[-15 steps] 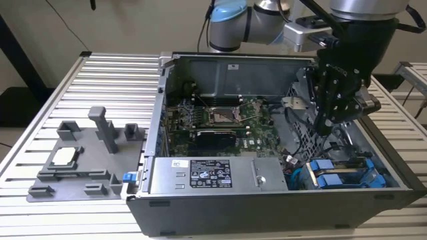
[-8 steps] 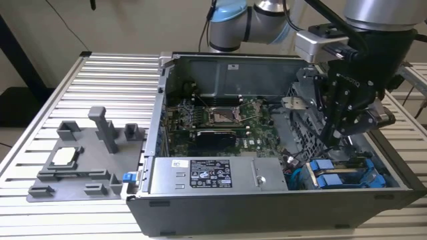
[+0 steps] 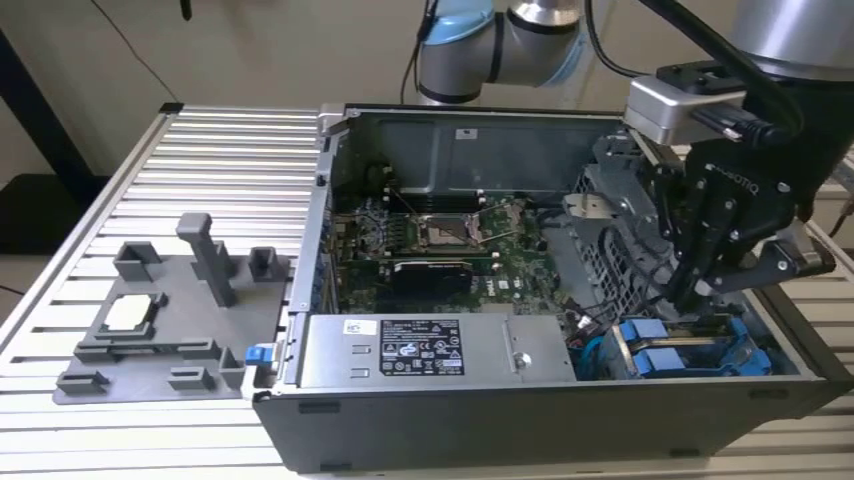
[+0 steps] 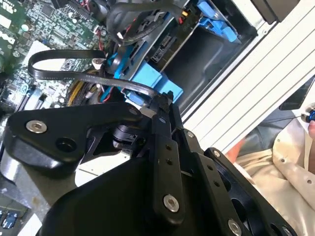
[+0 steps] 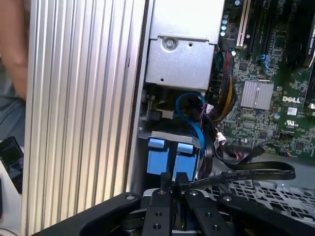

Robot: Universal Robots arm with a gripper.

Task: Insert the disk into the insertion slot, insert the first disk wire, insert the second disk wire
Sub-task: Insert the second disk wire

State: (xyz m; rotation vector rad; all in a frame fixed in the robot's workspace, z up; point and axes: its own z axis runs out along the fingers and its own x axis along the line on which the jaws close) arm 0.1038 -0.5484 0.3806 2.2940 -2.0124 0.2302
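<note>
The disk (image 3: 674, 357) sits in its blue caddy inside the insertion slot at the near corner of the open computer case, on the exterior view's right. Its blue tabs (image 5: 170, 156) show in both wrist views (image 4: 147, 78). My gripper (image 3: 687, 295) hangs just above the disk's end, inside the case. The fingers (image 5: 175, 181) are pressed together on the end of a flat black disk wire (image 5: 246, 176). That wire (image 4: 74, 73) loops back toward the motherboard. A thin blue wire (image 5: 189, 115) curls beside the drive bay.
A grey labelled power-supply box (image 3: 414, 350) lies along the case's front wall, and the motherboard (image 3: 427, 235) sits behind it. A grey fixture plate (image 3: 147, 320) rests on the slatted table (image 3: 200, 160). A person's sleeve (image 4: 290, 162) is close to the table edge.
</note>
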